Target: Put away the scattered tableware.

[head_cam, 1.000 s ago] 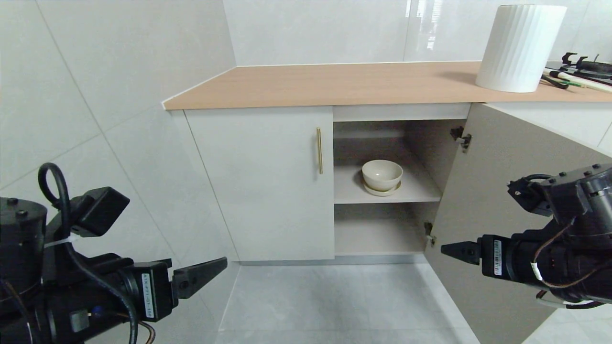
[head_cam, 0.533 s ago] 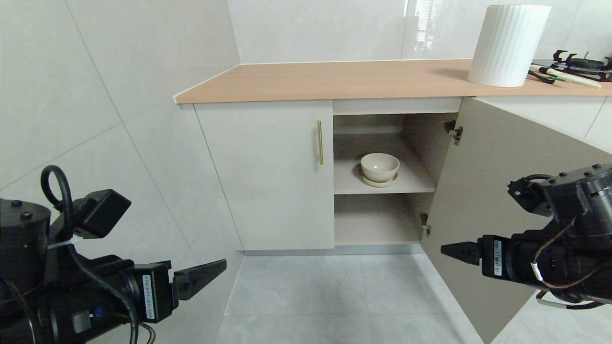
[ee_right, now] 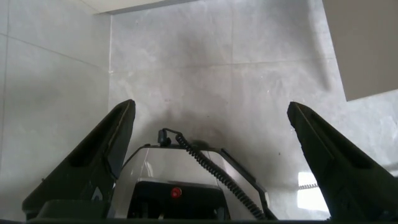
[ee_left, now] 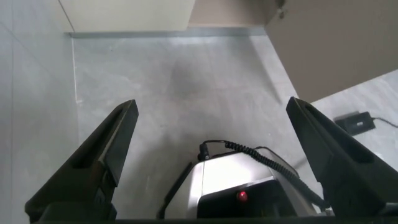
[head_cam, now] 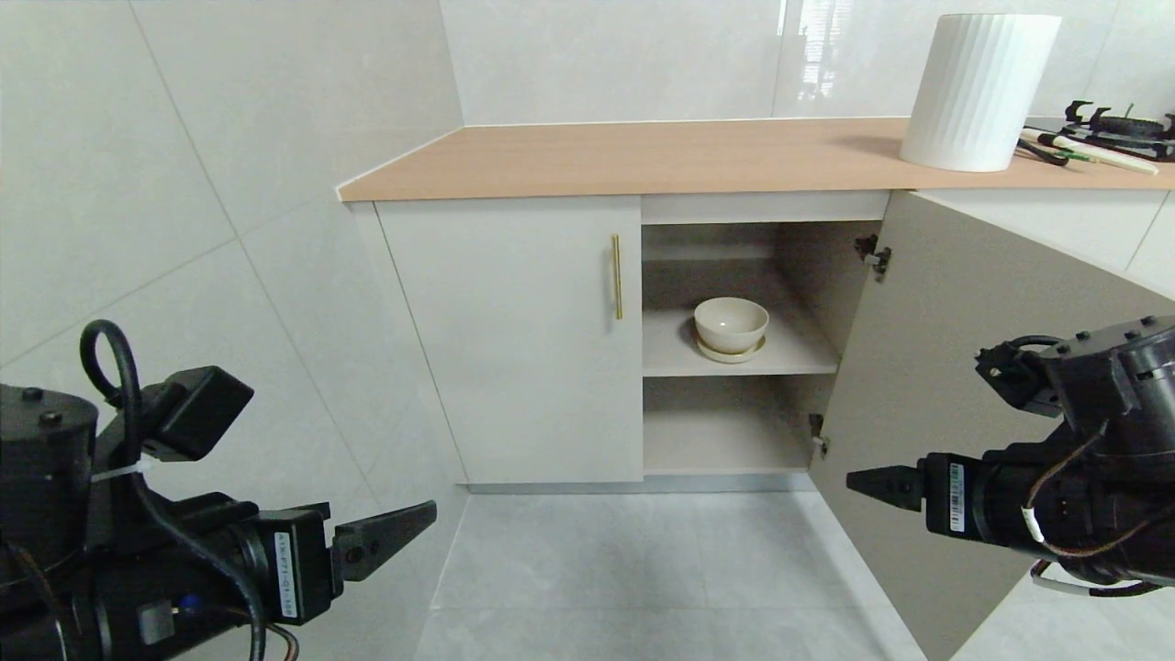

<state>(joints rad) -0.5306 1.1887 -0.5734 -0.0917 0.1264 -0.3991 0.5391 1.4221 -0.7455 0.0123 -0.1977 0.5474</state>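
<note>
**Claws empty and low; bowl shelved in the open cabinet**

Nearest the robot, the left claw (ee_left: 211,104) was held low on the left over the grey tiled floor (head_cam: 643,569). Its fingers (ee_left: 106,149) were spread wide with nothing between them. The right claw (ee_right: 210,106) was held low on the right, just before the open cabinet door (head_cam: 918,367). Its fingers (ee_right: 102,146) were likewise wide apart and held nothing. Both claws stood well apart from the tableware.

Farther off, the cabinet had its left door (head_cam: 514,340) closed, with a slim brass handle (head_cam: 617,275) upright at its right edge. The right door was swung out toward the robot.

Inside, a cream bowl (head_cam: 731,323) sat upright on a small plate (head_cam: 730,353). Both rested on the upper shelf (head_cam: 799,353), toward its middle. The lower shelf (head_cam: 725,441) lay beneath it.

Above the cabinet ran the wooden table (head_cam: 643,156). A white ribbed cylinder (head_cam: 978,92) stood upright at its far right. Just beside it, further right, lay a few long utensils (head_cam: 1083,151) which could not be told apart. A black stove grate (head_cam: 1124,124) lay beyond them.
</note>
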